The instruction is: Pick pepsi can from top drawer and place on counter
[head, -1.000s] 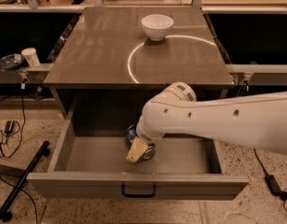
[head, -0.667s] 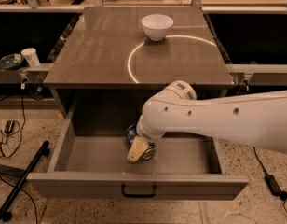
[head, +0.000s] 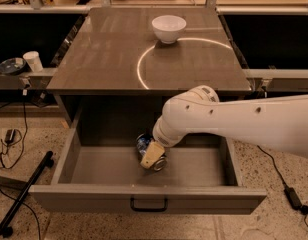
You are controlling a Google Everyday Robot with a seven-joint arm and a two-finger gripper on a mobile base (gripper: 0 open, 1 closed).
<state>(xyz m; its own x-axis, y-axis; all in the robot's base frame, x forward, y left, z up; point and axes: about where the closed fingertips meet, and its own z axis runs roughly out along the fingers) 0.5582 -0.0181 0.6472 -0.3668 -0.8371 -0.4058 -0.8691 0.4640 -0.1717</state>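
Observation:
The top drawer stands pulled out below the counter. The pepsi can, blue with a silver end, lies on the drawer floor near its middle. My white arm reaches in from the right, and its gripper is down inside the drawer, right on the can. The tan tip of the gripper covers part of the can. The counter above carries a bright curved light reflection.
A white bowl sits at the back of the counter. Side shelves to the left hold a paper cup and a dish. A dark rod and cables lie on the floor to the left; a cable and plug lie to the right.

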